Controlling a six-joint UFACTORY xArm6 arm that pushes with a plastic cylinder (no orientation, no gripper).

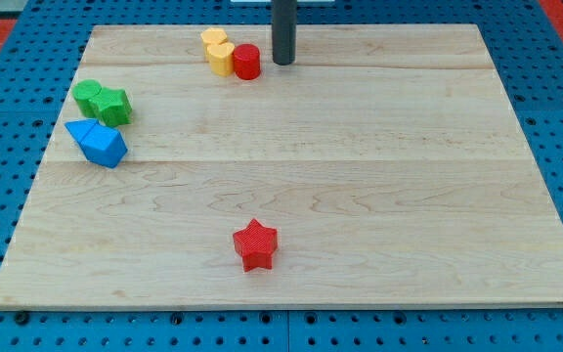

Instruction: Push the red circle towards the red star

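Observation:
The red circle (246, 62) sits near the view's top, left of centre, touching a yellow block (217, 51) on its left. The red star (255, 244) lies near the view's bottom, almost straight below the circle. My tip (282, 63) is the lower end of a dark rod that comes down from the view's top edge. It stands just right of the red circle, with a small gap between them.
A green block pair (104, 102) and a blue block pair (97, 143) lie at the view's left side. The wooden board (409, 196) rests on a blue pegboard surface; its edges are close to the left blocks.

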